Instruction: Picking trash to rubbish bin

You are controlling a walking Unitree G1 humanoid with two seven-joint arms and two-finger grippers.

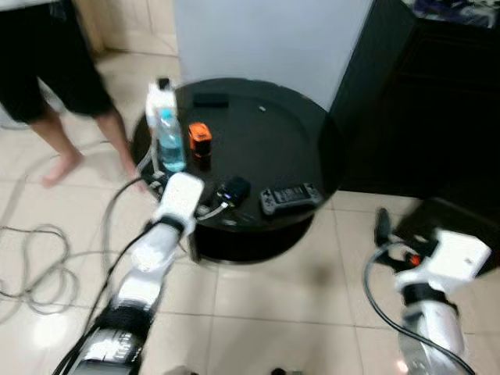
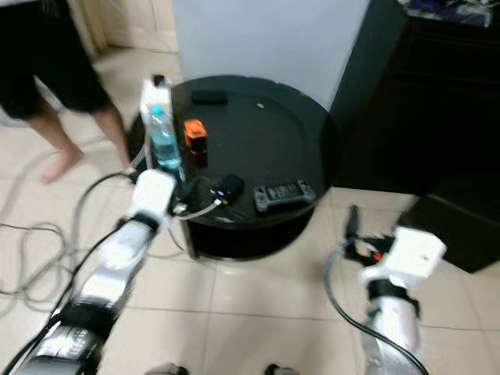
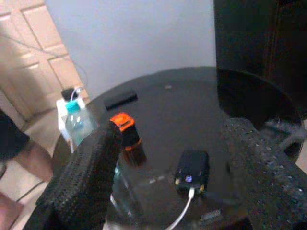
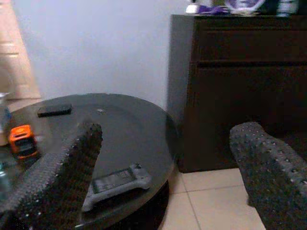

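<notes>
The round black table [image 1: 297,148] stands against a pale wall, a dark cabinet [image 1: 437,94] to its right. A person [image 1: 55,70] in black shorts stands barefoot on the tiles at far left, near loose cables [image 1: 31,258] on the floor.

On the table, from larger to smaller: a plastic bottle [image 1: 170,141] with blue-tinted water at the left edge, a white box [image 1: 159,101] touching it behind, a grey handheld controller [image 1: 291,198] near the front edge, a flat black remote [image 1: 211,100] at the back, a dark device [image 1: 234,190] with a white cord plugged in, an orange-and-black gadget [image 1: 200,139] beside the bottle, and a tiny pale scrap [image 1: 262,108] near the back.

The bottle looks the likeliest trash, though that is a guess. No bin can be made out.

The left gripper [image 3: 168,182] hangs over the table's front-left edge with its fingers [image 3: 86,177] spread wide and nothing between them. The right gripper [image 4: 163,172] moves above table height, right of the table, also spread and empty.

To do this step well, I would steer the left gripper leftward to the bottle, keep clear of the cord and the orange gadget, and close around the bottle's middle so it stays upright.

No brand or writing is legible; the frames are blurred.
</notes>
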